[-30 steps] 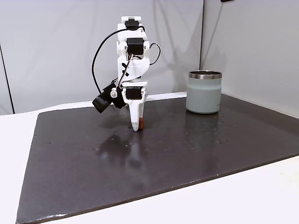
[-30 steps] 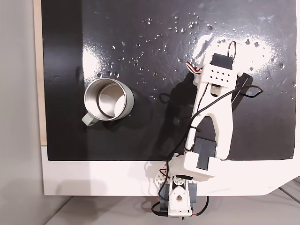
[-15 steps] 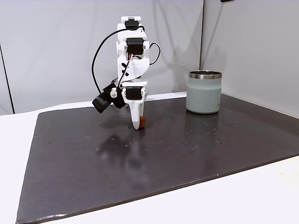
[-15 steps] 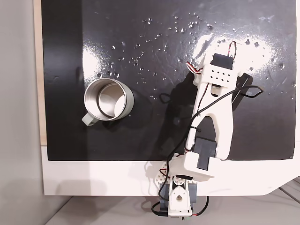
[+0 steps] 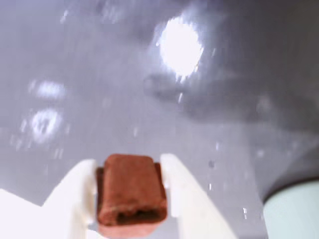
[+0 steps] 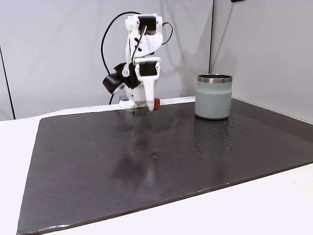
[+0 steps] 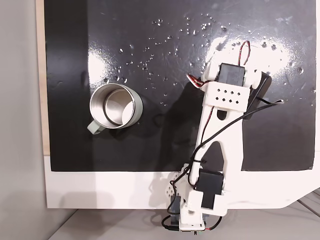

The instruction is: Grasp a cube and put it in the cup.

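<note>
Wrist view: we see a glossy dark mat (image 5: 99,74) with glare spots, and the gripper (image 5: 130,191) closed on the reddish-brown cube (image 5: 130,194), a white finger at each side; the cup (image 5: 291,211) sits at the lower right corner.

In a fixed view, against grey walls, the cube (image 6: 156,104) hangs above the mat (image 6: 146,166), left of the cup (image 6: 213,96).

In another fixed view from above, the arm (image 7: 222,130) stands right of the cup (image 7: 116,106).
</note>
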